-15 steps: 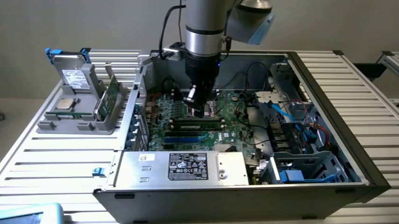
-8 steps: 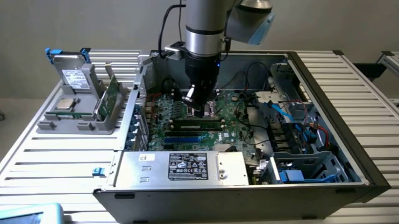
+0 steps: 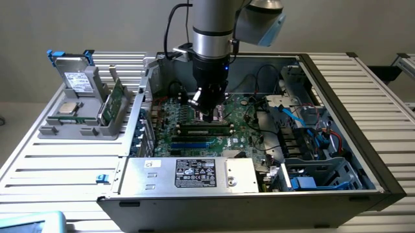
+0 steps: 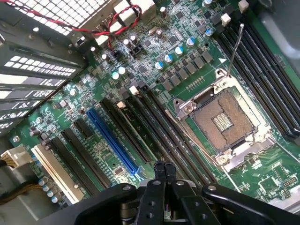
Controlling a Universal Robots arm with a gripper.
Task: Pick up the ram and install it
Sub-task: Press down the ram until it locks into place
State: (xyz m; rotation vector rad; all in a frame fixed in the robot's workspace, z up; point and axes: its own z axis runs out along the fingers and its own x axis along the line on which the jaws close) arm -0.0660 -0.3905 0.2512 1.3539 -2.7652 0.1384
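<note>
My gripper [image 3: 207, 108] hangs low inside the open computer case [image 3: 337, 160], over the green motherboard [image 3: 243, 121]. In the wrist view its fingertips [image 4: 159, 169] are pressed together with nothing between them, just above the long black memory slots [image 4: 154, 126] beside the bare processor socket [image 4: 225, 122]. One of those slots holds a green ram stick. In the exterior view a long dark and green strip [image 3: 206, 128] runs along the slots just in front of the gripper. It is a ram stick in its slot.
A grey holder [image 3: 77, 128] at the exterior view's left carries a drive [image 3: 79, 80], a square silver chip [image 3: 67, 108] and a wide green card [image 3: 114, 104]. The power supply [image 3: 188, 174] sits at the case front. Cables [image 3: 295, 116] and a drive cage [image 3: 318, 177] crowd the exterior view's right.
</note>
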